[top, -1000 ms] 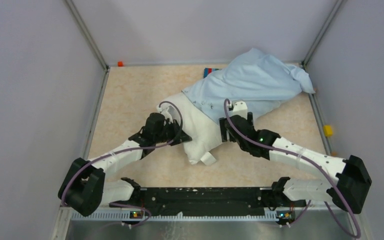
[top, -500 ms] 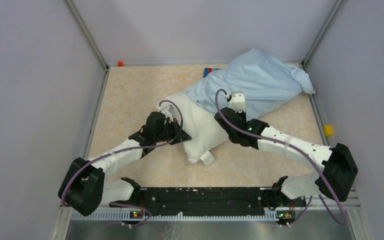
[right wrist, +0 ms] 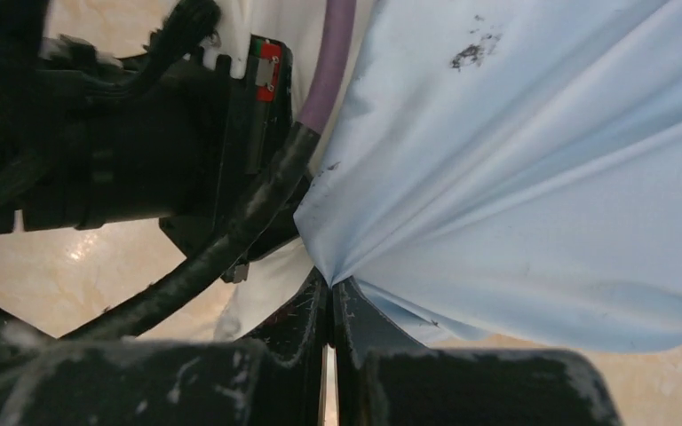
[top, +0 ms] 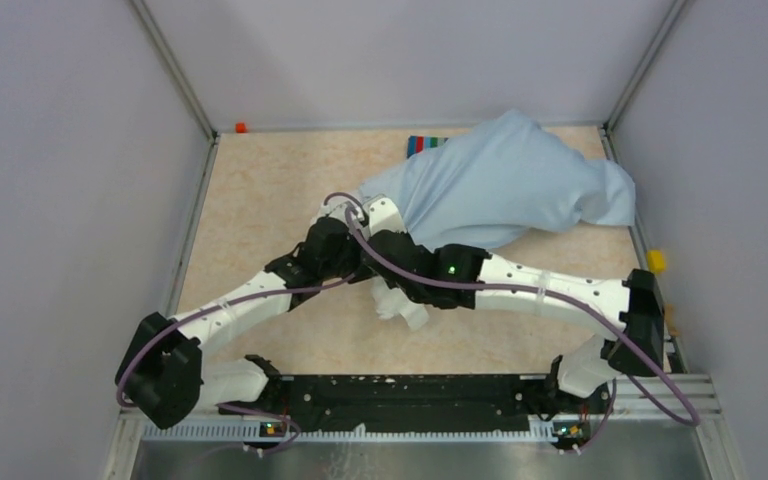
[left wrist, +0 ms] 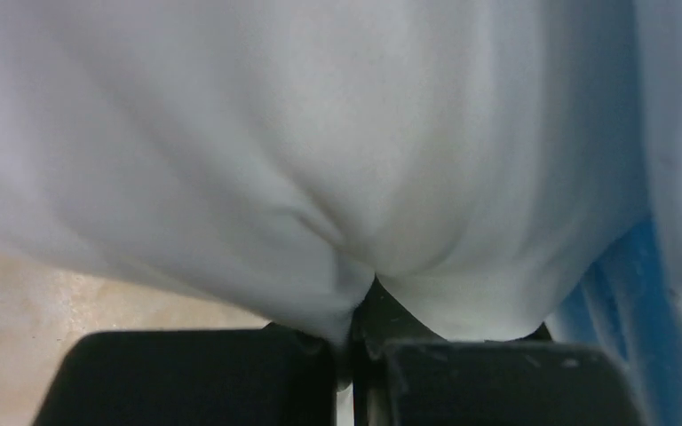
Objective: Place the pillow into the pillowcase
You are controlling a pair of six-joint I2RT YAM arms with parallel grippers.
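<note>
Top view: thin, wrinkled light-blue fabric pillowcase (top: 505, 180) lies in the 1 o'clock part of the beige marbled surface (top: 260, 190), reaching the back edge. Plump off-white fabric pillow (top: 405, 305) is mostly covered by the pillowcase and the arms. Only a bare corner shows, at 6 o'clock from where the two wrists meet, mid-surface.

Left tool (left wrist: 353, 342): clenched, with a fold of pillow cloth pinched between its black fingers (left wrist: 195, 377). The pillow fills this wrist view. A strip of pillowcase blue runs along the 3 o'clock edge.

Right tool (right wrist: 329, 311): clenched on the pillowcase edge, cloth drawn into taut folds fanning toward 2 o'clock. The left arm's black housing (right wrist: 115, 151) and purple cable (right wrist: 337, 53) sit just beside the grip, at 10 to 12 o'clock.

Small dark smudges (right wrist: 471, 53) on the pillowcase. Striped colourful item (top: 425, 143) peeks out at the pillowcase's 10 o'clock corner. Small orange piece (top: 241, 127) at the back-left corner; yellow piece (top: 656, 261) on the right rail.
</note>
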